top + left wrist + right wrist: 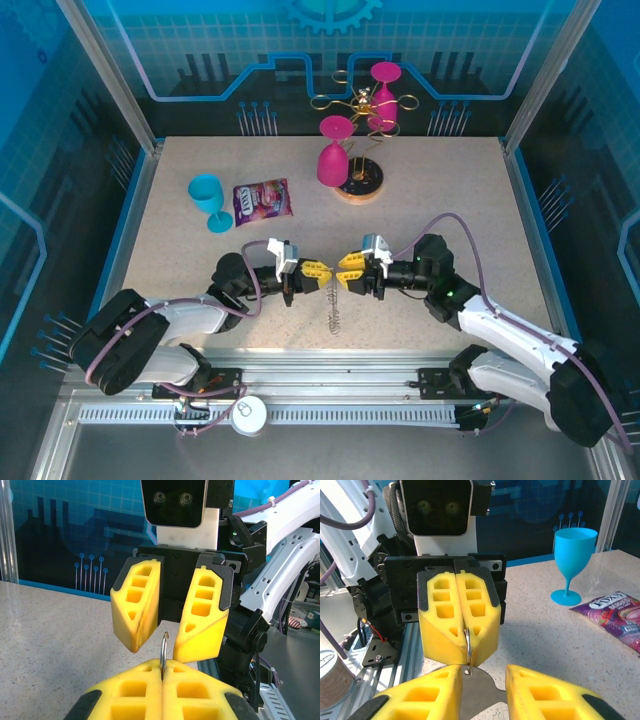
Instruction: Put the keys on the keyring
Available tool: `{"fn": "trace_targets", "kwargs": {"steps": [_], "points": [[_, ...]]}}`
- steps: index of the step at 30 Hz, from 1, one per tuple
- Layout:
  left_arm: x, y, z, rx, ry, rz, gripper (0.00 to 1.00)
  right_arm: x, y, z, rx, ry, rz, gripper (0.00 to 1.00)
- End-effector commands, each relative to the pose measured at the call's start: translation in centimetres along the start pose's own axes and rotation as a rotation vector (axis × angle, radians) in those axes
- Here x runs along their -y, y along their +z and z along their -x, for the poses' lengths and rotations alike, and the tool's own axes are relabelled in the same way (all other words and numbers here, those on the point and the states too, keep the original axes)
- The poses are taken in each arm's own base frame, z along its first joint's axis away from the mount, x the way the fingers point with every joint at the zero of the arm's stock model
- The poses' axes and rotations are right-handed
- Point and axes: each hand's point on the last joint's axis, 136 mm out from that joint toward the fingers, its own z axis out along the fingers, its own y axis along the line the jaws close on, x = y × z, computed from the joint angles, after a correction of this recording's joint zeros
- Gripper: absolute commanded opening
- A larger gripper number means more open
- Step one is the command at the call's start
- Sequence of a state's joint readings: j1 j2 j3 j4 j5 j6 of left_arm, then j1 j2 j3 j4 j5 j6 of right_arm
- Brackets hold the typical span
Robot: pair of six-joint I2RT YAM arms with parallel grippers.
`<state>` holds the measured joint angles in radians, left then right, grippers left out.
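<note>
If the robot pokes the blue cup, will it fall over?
Probably, if poked up high: the blue cup stands on a thin stem and small foot, so it looks tippy. It looks like plastic, so likely light and unlikely to break. Once down, its round bowl would probably roll.

- A speckled beige worktop (450, 220) reaches the walls.
- Blue wall panels (200, 50) printed with circuit lines and a gear (330, 12) enclose it.
- Silver metal posts (112, 75) slant up from the back corners.
- A slotted metal rail (340, 411) lines the near edge.
</note>
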<state>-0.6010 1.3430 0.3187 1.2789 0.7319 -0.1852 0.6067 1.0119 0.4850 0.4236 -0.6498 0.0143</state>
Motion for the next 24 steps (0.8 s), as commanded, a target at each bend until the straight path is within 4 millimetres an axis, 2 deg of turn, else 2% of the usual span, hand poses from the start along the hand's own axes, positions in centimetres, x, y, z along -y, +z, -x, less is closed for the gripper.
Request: {"fn": "trace_targets", "kwargs": {"steps": [1, 8, 9, 11, 12, 13, 17, 24], "points": [[0.9, 0.6, 1.8, 0.045, 0.064, -0.053, 0.0, -1.1, 0.4, 2.4, 0.06, -0.053, 0.059, 0.26], [1.3, 0.7, 2.0, 0.046, 0.069, -0.069, 0.0, -1.1, 0.8, 2.1, 0.05, -0.056, 0.06, 0.15], [1.3, 0.7, 2.0, 0.046, 0.069, -0.07, 0.0, -1.1, 0.8, 2.2, 0.049, -0.056, 0.062, 0.12], [1.5, 0.7, 2.1, 0.049, 0.074, -0.073, 0.0, -1.2, 0.9, 2.2, 0.046, -0.06, 0.071, 0.0], [1.5, 0.7, 2.1, 0.048, 0.073, -0.072, 0.0, -1.3, 0.9, 2.2, 0.043, -0.061, 0.076, 0.0], [1.4, 0.7, 2.1, 0.048, 0.075, -0.067, 0.04, -1.4, 0.9, 2.1, 0.038, -0.063, 0.079, 0.0], [0.6, 0.3, 1.4, 0.03, 0.088, -0.005, 0.32, -1.1, 0.7, 1.6, -0.015, -0.094, 0.054, 0.0], [-0.5, -0.2, -1.2, -0.117, 0.104, 0.055, 0.33, -0.9, 0.2, 0.0, -0.177, -0.123, 0.043, 0.0]]}}
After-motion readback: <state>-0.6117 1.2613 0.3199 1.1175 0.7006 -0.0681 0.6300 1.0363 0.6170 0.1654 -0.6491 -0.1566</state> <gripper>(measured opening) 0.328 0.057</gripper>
